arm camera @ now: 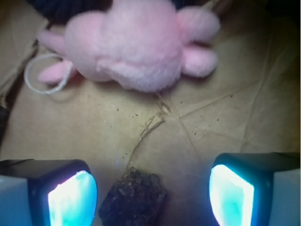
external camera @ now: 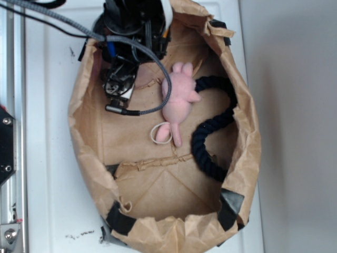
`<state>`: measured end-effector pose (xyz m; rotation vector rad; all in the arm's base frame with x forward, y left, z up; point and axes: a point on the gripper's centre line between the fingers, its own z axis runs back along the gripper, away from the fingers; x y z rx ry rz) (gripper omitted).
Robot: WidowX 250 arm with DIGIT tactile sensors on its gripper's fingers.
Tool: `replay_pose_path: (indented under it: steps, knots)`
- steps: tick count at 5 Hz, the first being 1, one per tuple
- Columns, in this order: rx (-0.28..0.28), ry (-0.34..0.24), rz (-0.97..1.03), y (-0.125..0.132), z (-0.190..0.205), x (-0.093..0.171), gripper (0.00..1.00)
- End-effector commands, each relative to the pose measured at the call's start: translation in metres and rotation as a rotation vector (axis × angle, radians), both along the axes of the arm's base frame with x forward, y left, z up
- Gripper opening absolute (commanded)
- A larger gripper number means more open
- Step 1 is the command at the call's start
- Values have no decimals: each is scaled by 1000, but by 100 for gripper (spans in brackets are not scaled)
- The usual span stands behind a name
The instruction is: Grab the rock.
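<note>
Item 1, my gripper [arm camera: 151,188]: jaws spread wide in the wrist view, nothing held. Two glowing cyan pads [arm camera: 70,200] stand at the lower left and lower right of that view. In the exterior view my gripper [external camera: 120,89] shows only as a dark mass under the arm, and its opening cannot be read there.

Item 2, the rock [arm camera: 134,197]: small, dark brown, grainy. It lies on the paper floor in the gap between my pads, nearer the left one, not touching either as far as I can tell. It shows in the wrist view only; in the exterior view my arm hides it.

Item 3, pink plush toy [external camera: 178,97]: lies mid-bag, a white loop [external camera: 158,133] at its lower end. In the wrist view it fills the top, well beyond the rock.

Item 4, black rope [external camera: 210,134]: thick, braided, curved along the right side of the bag. Clear in the exterior view only.

Item 5, grey braided cable [external camera: 158,68]: sweeps from the arm past the toy. Exterior view only.

Item 6, brown paper bag [external camera: 84,142]: creased, rolled-down walls, black tape patches [external camera: 230,203] at the corners.

Item 7, surface: white table [external camera: 47,200] with a metal rail [external camera: 13,79] along the left edge.

Writing or labels: none legible.
</note>
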<state>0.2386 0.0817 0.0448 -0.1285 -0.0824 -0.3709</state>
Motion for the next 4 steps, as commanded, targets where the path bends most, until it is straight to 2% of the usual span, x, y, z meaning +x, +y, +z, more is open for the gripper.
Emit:
replay_pose_path:
  steps: [1,2,4]
  knots:
    - [235,-15,-22,6,-17,-5,100]
    - [272,-13,-46,7,-14,-13,100]
    - [215,-11,-44,8,-6,-19,100]
